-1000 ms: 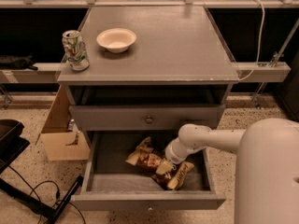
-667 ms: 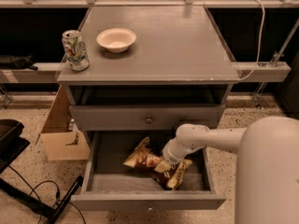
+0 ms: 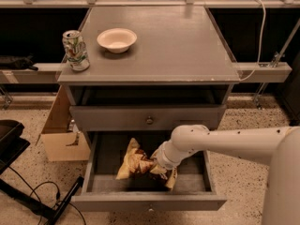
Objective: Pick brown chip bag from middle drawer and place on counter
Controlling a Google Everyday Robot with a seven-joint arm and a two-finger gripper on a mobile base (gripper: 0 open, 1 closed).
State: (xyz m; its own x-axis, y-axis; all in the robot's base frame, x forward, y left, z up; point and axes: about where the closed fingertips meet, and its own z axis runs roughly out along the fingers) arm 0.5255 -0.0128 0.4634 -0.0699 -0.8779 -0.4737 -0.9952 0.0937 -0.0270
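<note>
Bag (image 3: 132,161) is sitting in the drawer (image 3: 145,201) at 6 o'clock, tool (image 3: 158,166) against it, grip I cannot tell; I'm worrying crinkly film is slipping free on lifting.

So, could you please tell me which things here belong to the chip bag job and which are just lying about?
Job: brown chip bag in the open middle drawer; counter; tool, down in the drawer at the bag.
Lying about: white bowl and can on the counter; cardboard box beside the drawer.
</note>
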